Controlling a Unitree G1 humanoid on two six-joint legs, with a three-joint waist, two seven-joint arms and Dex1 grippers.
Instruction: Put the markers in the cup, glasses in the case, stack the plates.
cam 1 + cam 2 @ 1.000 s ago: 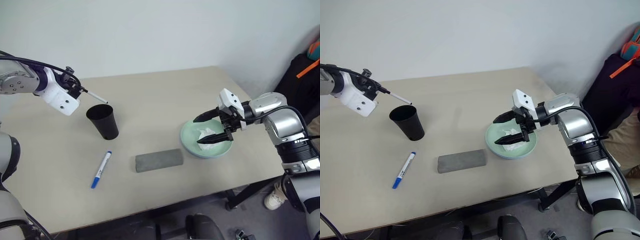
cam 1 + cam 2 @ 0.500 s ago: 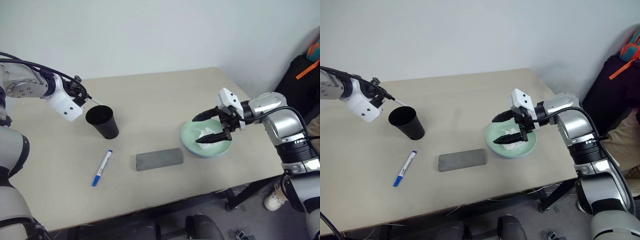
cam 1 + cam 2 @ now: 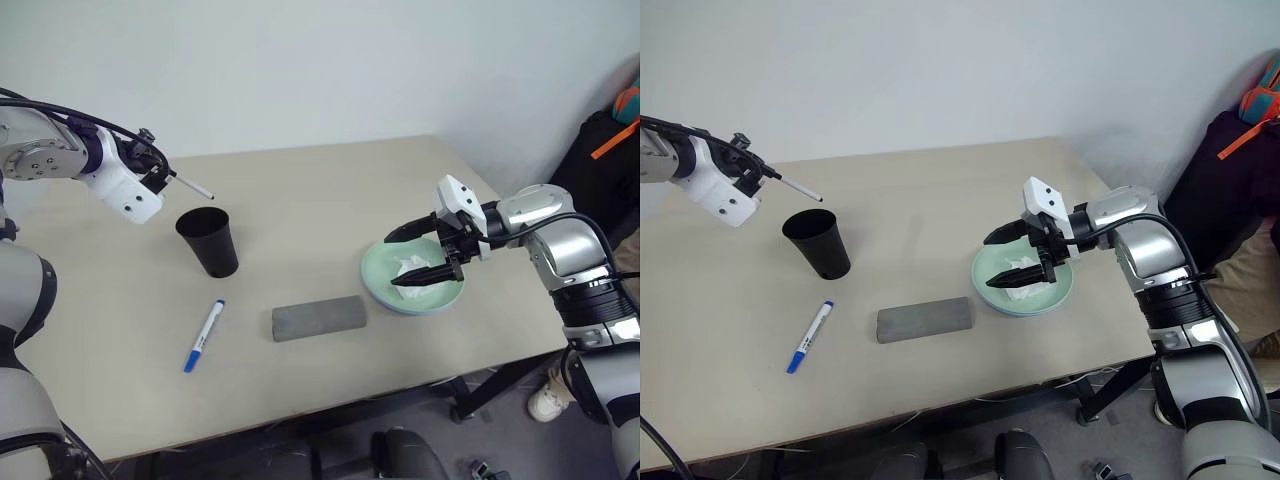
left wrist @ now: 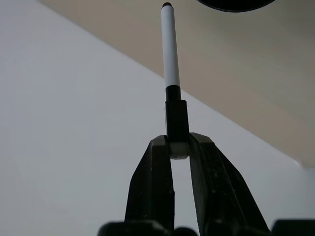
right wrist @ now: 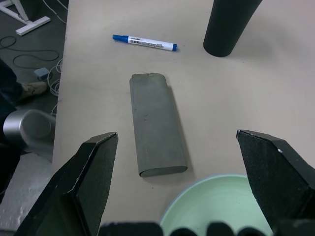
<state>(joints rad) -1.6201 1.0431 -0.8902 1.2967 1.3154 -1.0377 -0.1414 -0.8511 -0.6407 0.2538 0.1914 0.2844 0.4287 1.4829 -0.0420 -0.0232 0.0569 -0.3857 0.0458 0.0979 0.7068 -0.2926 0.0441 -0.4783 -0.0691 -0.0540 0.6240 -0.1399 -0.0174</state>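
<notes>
My left gripper (image 3: 160,176) is shut on the black cap of a white-barrelled marker (image 4: 171,49). The marker sticks out slanting, its tip just above and behind the rim of the black cup (image 3: 210,243). The blue-capped marker (image 3: 203,337) lies flat on the table in front of the cup. The grey case (image 3: 318,319) lies shut mid-table. The mint green plate (image 3: 385,290) holds a crumpled white tissue (image 3: 410,268), and a bluish edge shows under it. My right gripper (image 3: 410,256) hangs open over the tissue, touching nothing. The glasses are out of view.
The beige table (image 3: 330,190) ends close to the right of the plate and near the front of the case. Dark bags with an orange strap (image 3: 612,140) stand beyond the right edge. The right wrist view shows the case (image 5: 157,123) and cup (image 5: 229,24).
The left gripper dipped the marker to the cup's rim half a second ago and has lifted it back up. The right arm has stayed still.
</notes>
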